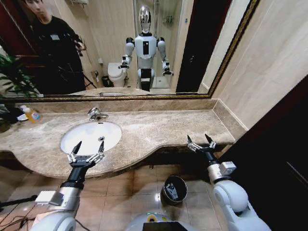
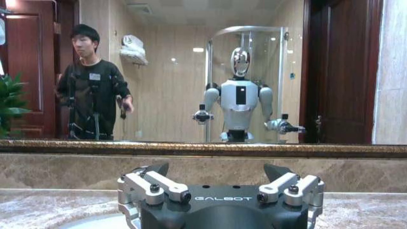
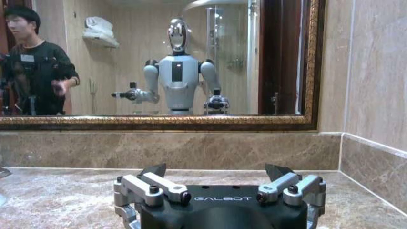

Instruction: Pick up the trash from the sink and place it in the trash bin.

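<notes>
Your left gripper [image 1: 88,149] hovers over the sink's [image 1: 91,136] near rim, jaws spread wide and holding nothing. Your right gripper [image 1: 201,142] sits at the counter's [image 1: 159,127] front edge, about three o'clock from the basin, jaws equally wide and empty. The trash bin [image 1: 174,188] stands on the floor between your arms (something pale lies inside).

sink [image 1: 91,136]: near rim hidden behind the left gripper [image 1: 87,147]
trash bin [image 1: 174,189]: contents too small to tell
yellow-orange bottle [image 1: 32,114]: label unreadable
tabletop [image 1: 159,129]: cut off at left
</notes>
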